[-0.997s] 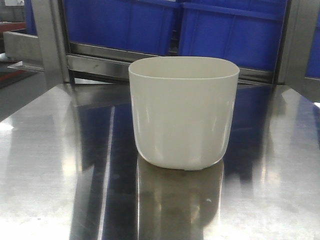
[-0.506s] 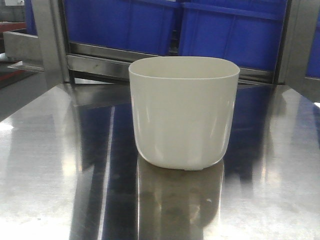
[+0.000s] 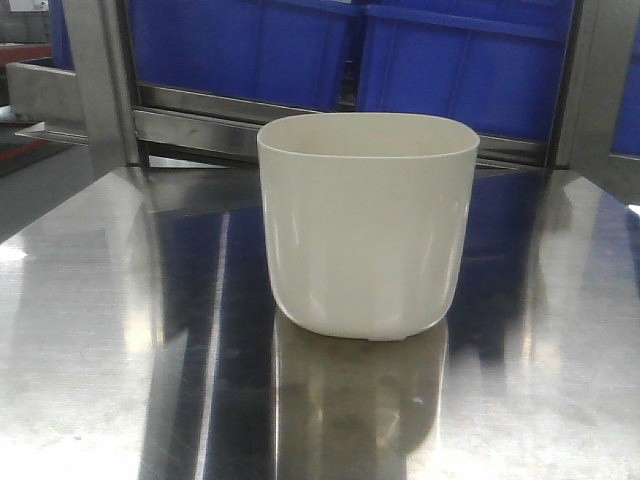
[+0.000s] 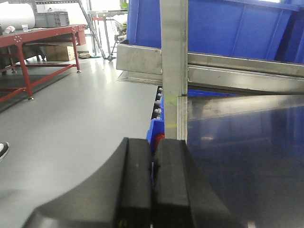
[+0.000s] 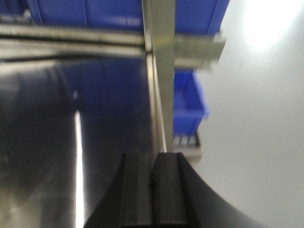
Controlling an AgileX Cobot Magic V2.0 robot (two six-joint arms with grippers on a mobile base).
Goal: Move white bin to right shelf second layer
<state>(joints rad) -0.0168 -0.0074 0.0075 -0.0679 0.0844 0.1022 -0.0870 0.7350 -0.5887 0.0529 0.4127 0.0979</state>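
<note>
The white bin (image 3: pixel 367 225) stands upright on a flat steel plate shelf (image 3: pixel 110 330), in the middle of the front view. No gripper shows in that view. My left gripper (image 4: pixel 153 156) is shut and empty, over the left edge of the steel shelf beside an upright post (image 4: pixel 174 66). My right gripper (image 5: pixel 153 164) is shut and empty, over the right edge of the shelf by another post (image 5: pixel 162 52). The bin does not show in either wrist view. The roller rack level shows in part in the left wrist view.
Blue crates (image 3: pixel 460 70) sit on the rack level behind the bin, behind a steel rail (image 3: pixel 200 125). More blue crates show lower down (image 5: pixel 187 102). A red-framed table (image 4: pixel 33 42) stands on the grey floor at the far left.
</note>
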